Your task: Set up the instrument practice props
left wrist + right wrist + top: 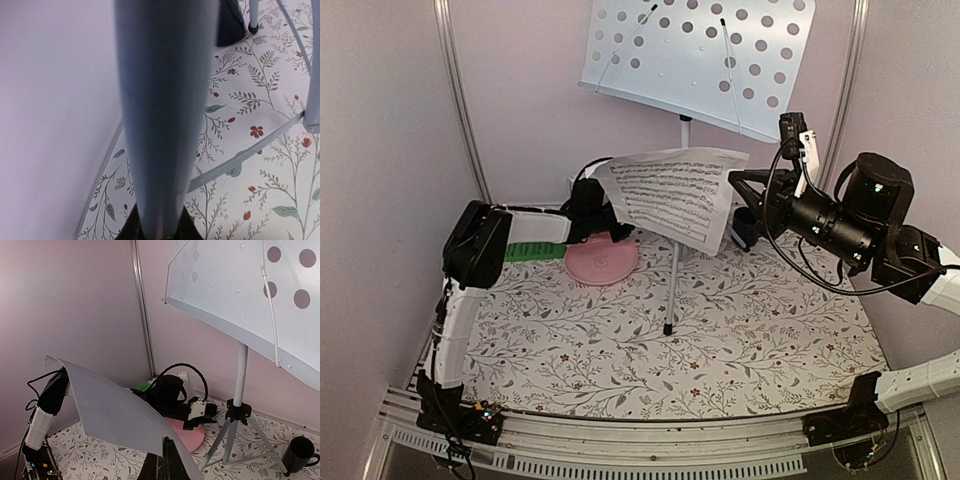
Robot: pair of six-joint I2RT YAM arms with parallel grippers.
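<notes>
The pale blue-grey perforated music stand (695, 55) (235, 295) rises on its silver tripod (673, 270) at the back middle. The white music sheet (675, 195) (110, 410) hangs in the air in front of the pole, printed side up and bowed. My right gripper (738, 183) (167, 442) is shut on its right edge. My left gripper (618, 233) (160, 232) lies low over the pink plate, its dark fingers closed on a leg of the tripod. The green object (535, 250) (142, 387) lies behind the left arm. A white metronome (183, 378) is partly hidden behind the left wrist.
The pink plate (605, 265) (195, 435) lies left of the tripod, under the left gripper. A dark mug (745, 228) (302, 452) stands right of the tripod near the back wall. Tripod legs (250, 152) spread over the floral cloth. Pink walls close in on three sides.
</notes>
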